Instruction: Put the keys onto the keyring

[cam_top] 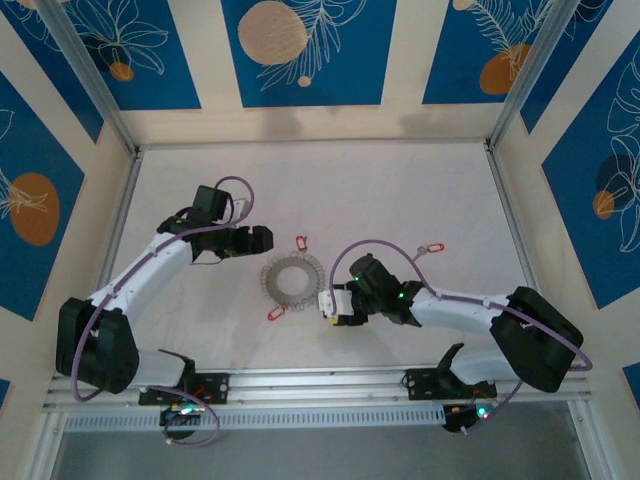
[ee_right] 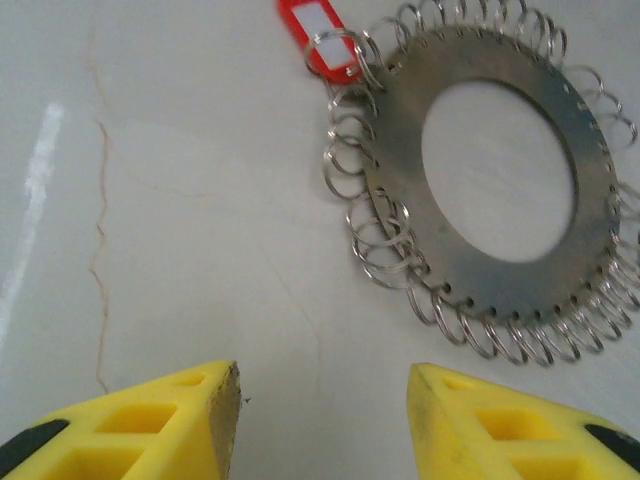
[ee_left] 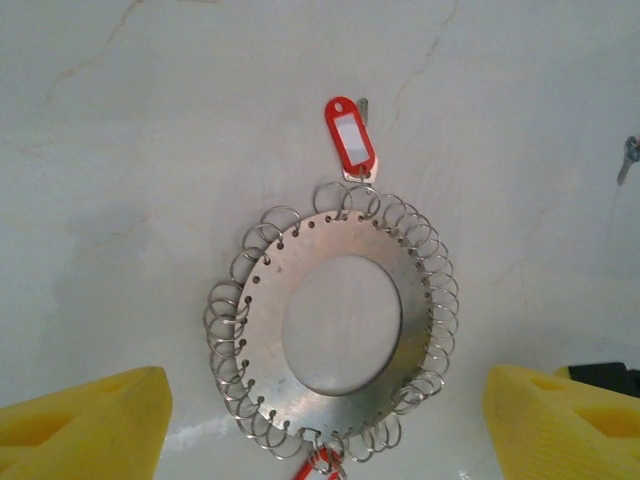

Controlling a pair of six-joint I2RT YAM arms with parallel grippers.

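Because the keyring (cam_top: pixel 271 279) lies flat in the middle of the table (cam_top: pixel 420 190), between the two arms, either arm can reach its rim of small wire loops (ee_right: pixel 372 262). Two of the red keys sit at that rim: one key (ee_left: pixel 349 135) at the far edge, its end touching a loop and seemingly hooked on, and another key (cam_top: pixel 276 313) at the near edge. A third key (cam_top: pixel 432 247) lies loose, well apart to the right. The left gripper (cam_top: pixel 258 240) hovers just beside the ring with its jaws apart and nothing between them — probably placed to steady the plate. The right gripper (cam_top: pixel 328 309), low and close on the other side, is likewise spread and empty. It is the nearer arm, so I judge it the likelier one to fetch the loose key.
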